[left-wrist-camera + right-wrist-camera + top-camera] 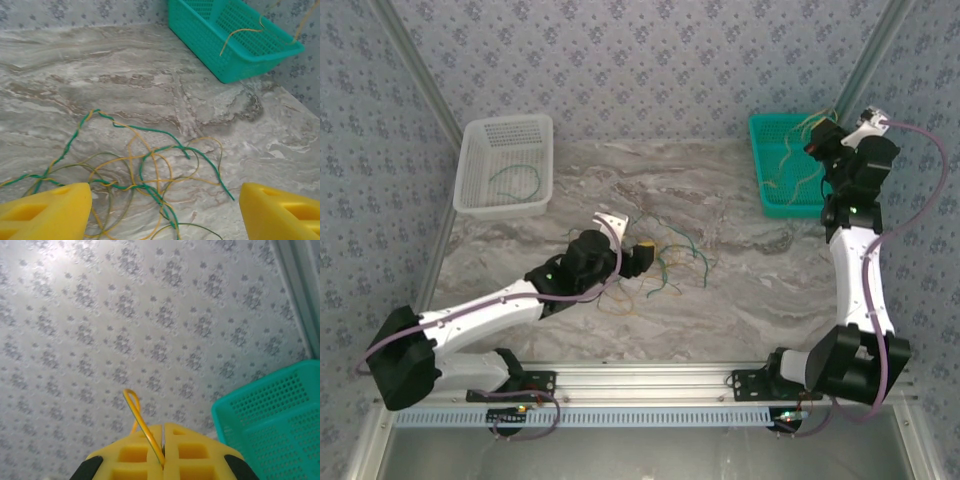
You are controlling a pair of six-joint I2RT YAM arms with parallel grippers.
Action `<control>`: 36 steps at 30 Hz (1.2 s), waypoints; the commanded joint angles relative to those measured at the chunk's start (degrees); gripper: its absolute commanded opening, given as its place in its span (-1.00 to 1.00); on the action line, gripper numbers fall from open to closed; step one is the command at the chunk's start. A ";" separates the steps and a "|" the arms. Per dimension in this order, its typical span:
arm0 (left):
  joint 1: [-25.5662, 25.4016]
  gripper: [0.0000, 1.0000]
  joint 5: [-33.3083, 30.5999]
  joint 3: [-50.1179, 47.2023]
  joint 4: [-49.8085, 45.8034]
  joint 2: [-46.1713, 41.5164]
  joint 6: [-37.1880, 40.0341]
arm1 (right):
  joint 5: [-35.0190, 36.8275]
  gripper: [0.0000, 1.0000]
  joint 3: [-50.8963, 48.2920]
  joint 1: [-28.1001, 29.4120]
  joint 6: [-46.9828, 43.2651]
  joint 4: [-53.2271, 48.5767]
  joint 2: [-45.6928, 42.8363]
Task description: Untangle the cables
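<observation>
Marble table (740, 300), top view: grey veined surface, patterned wall (650, 60) on three sides; widest bare room lies right of centre
Top view, white basket (470, 190): far left; one green cable (515, 180) curled inside, so probably the bin for sorted green wires
Top view, teal basket (760, 150): far right; yellow strands (788, 172) inside, so probably the bin for yellow ones
Top view, cable tangle (665, 268): near centre on the table; green and yellow wires looped over one another, well apart from both baskets
Top view, left gripper (645, 252): well above the left edge of the cable tangle, reaching in from the near left
Top view, right gripper (820, 140): raised over the teal basket's right side; wall corner close beyond, little room there
Left wrist, claw: yellow fingers (50, 210) wide apart, nothing held; cable tangle (150, 170) lies flat just ahead and between them, so a plain descent would likely straddle several wires at once
Left wrist, edges: bare table runs to the teal basket (210, 47) at far right; nothing stands in that path
Right wrist, claw: pads pressed together on a yellow cable (144, 427); its looped end stands above them; held high, I judge, so its length drops into the basket, not back on the heap
Right wrist, edges: patterned wall behind; teal basket (270, 415) low right, its rim near the fingers
</observation>
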 commanded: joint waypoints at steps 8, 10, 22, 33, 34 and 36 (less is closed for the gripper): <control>-0.06 0.53 -2.35 0.65 7.01 2.08 0.35 | 8.36 -1.00 4.05 -5.95 0.26 17.15 13.09; 0.04 0.53 -3.82 0.68 6.18 1.97 0.90 | 12.86 -1.00 3.75 -6.17 -0.05 18.67 13.96; 0.58 0.52 -2.86 1.80 5.86 4.69 -0.12 | 23.21 -1.00 -0.24 -2.66 -6.46 20.08 26.51; 0.59 0.52 -1.32 1.54 5.40 7.11 -1.22 | 10.82 -1.00 27.06 -1.52 -4.11 -12.79 47.20; 0.57 0.53 -1.23 1.51 5.35 7.34 -1.31 | 10.43 -1.00 29.28 -1.44 -4.50 -14.86 48.56; 0.59 0.52 -1.21 1.48 5.54 7.61 -1.40 | 10.26 -1.00 32.80 -1.26 -5.21 -18.33 50.63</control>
